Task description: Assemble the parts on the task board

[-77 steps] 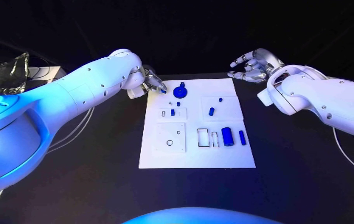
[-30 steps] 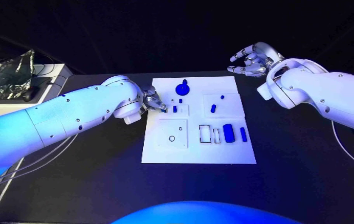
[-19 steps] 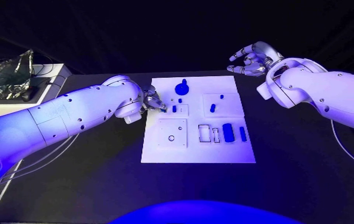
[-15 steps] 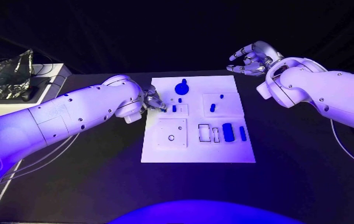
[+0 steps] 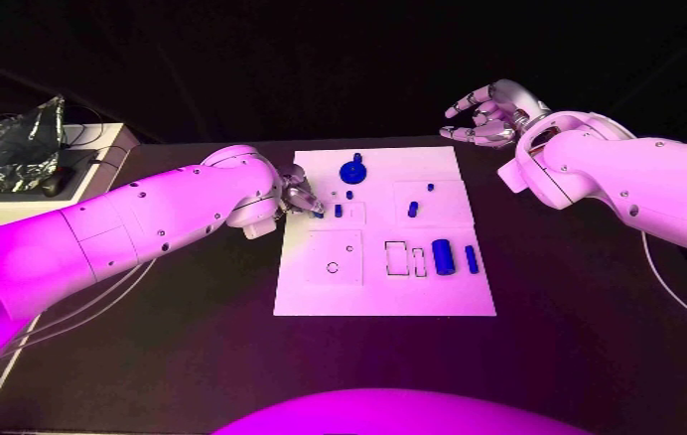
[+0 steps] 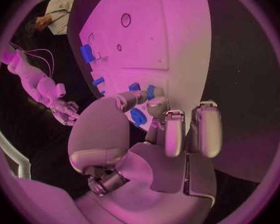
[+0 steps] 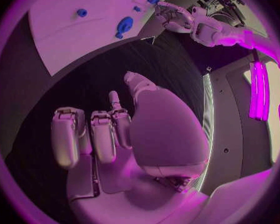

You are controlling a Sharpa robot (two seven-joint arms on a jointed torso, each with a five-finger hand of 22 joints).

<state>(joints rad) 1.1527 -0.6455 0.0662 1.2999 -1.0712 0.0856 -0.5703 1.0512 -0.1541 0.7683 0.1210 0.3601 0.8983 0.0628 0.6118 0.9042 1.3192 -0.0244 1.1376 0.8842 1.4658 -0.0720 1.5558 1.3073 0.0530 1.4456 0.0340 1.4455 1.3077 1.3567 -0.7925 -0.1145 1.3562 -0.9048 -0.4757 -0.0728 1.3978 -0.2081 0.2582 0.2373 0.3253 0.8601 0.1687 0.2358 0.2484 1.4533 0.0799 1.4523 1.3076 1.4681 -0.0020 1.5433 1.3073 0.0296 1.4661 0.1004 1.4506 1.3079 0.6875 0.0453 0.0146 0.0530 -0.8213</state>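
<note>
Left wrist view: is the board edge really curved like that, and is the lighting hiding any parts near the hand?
Left wrist view: the curve is fisheye bending; the task board has straight edges in the head view. Magenta light washes every view, yet the blue parts keep good contrast. In the left wrist view, the left hand itself covers board beneath its fingers.

Looked like a robotics lab or demo booth: black table (image 5: 573, 306) against a dark backdrop, white task board (image 5: 384, 301) laid out as a test fixture, cables (image 5: 86, 135) and a crinkled foil bag (image 5: 32, 142) on a side bench, lit strip fixtures (image 7: 259, 92).
</note>
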